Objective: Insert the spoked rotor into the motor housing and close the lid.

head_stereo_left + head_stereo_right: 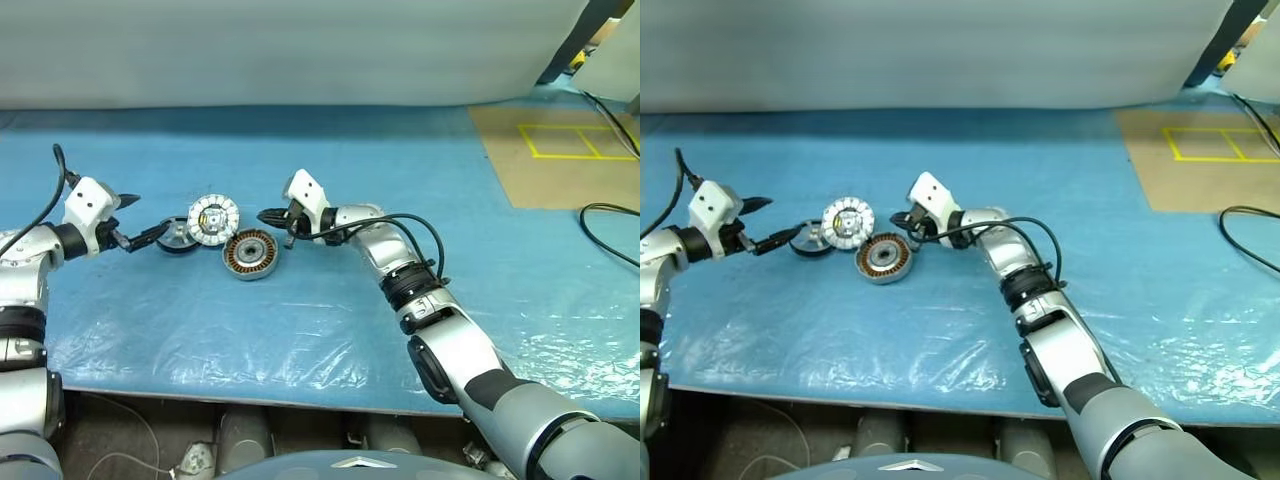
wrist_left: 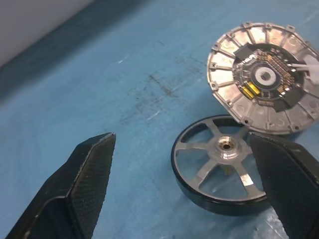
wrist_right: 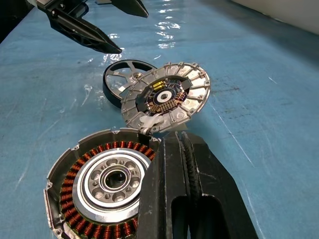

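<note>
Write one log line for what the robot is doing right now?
left gripper: open, at spoked rotor | right gripper: shut, empty, beside motor housing | lid: tilted, leaning on rotor | rotor not inserted

The robot's left arm reaches in from the left, bent at the elbow, its left gripper (image 1: 140, 220) pointing toward the middle with both black fingers (image 2: 84, 174) spread wide and nothing between them. The right arm stretches forward and bends inward at the wrist, its right gripper (image 1: 268, 215) pointing left, toward the other one, its fingers (image 3: 174, 169) pressed together, empty.
</note>
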Motion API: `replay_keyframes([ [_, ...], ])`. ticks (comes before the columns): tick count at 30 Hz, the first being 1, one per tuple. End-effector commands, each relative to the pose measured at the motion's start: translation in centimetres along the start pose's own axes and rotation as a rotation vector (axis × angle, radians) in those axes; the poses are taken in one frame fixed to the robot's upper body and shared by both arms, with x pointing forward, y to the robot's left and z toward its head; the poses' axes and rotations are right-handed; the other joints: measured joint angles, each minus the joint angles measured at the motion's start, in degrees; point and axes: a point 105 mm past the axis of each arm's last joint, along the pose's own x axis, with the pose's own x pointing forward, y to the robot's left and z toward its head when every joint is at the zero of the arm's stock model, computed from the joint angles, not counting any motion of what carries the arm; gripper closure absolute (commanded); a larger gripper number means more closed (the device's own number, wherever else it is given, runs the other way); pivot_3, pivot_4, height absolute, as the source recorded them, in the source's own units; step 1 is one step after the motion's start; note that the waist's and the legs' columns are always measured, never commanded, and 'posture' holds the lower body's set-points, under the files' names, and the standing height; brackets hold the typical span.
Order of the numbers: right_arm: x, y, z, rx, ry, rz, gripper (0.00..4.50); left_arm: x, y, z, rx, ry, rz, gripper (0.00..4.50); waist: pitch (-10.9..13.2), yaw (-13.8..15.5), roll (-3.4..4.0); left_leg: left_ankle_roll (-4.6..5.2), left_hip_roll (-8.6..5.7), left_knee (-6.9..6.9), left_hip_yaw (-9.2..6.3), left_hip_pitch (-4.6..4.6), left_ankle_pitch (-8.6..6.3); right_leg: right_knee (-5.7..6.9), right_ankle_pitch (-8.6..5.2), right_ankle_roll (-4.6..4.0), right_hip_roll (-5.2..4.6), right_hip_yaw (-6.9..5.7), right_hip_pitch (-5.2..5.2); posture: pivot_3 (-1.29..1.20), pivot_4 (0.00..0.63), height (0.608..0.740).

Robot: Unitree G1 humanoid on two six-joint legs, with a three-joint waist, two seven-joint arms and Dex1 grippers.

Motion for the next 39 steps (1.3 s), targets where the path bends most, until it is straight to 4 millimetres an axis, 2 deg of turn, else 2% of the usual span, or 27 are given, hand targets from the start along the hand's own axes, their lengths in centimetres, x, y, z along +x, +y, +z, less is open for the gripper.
replay_keyframes([
  [1,0.3,0.3,1.6,-0.037,-0.043,0.011,4.49,-0.5,1.4,1.8,0.138,0.031,-0.038,0.00,-0.01,0.15,-0.05,0.00,-0.01,0.01,0.00,-0.01,0.00,0.00,0.00,0.00,-0.01,0.00,0.00,0.00,0.150,0.740],
  [6,0.1,0.4,1.5,-0.035,-0.041,0.007,4.49,0.4,1.1,2.5,0.246,0.116,-0.173,0.00,-0.01,0.20,-0.05,-0.04,-0.09,0.00,-0.01,-0.01,-0.02,-0.01,0.00,0.01,-0.11,0.01,0.01,0.00,0.150,0.740],
  [12,-0.2,0.2,1.6,-0.029,-0.047,-0.015,4.49,1.4,-0.4,1.5,0.343,0.232,-0.318,0.00,0.00,-0.05,-0.06,-0.07,-0.07,-0.04,-0.01,-0.01,-0.03,-0.02,0.01,0.03,-0.10,0.00,0.00,0.00,0.150,0.740],
  [19,-0.7,0.1,0.9,-0.014,-0.034,-0.051,4.49,2.5,-0.5,0.1,0.452,0.344,-0.301,0.00,0.01,0.14,-0.07,-0.08,-0.08,-0.04,-0.01,-0.02,-0.03,-0.02,0.02,0.03,-0.11,0.00,0.00,0.00,0.150,0.740],
  [24,-0.9,0.2,0.6,-0.007,-0.025,-0.057,4.49,3.1,0.2,1.0,0.423,0.310,-0.243,0.00,0.01,0.18,-0.08,-0.08,-0.08,-0.04,-0.02,-0.03,-0.03,-0.02,0.02,0.04,-0.10,0.00,0.00,0.00,0.150,0.740],
  [39,-0.7,0.2,0.1,0.001,-0.011,-0.067,4.49,2.5,-0.3,0.6,0.457,0.315,-0.289,0.00,0.03,0.13,-0.10,-0.09,-0.08,-0.04,-0.03,-0.03,-0.03,-0.02,0.02,0.04,-0.11,0.00,0.00,0.00,0.150,0.740],
])
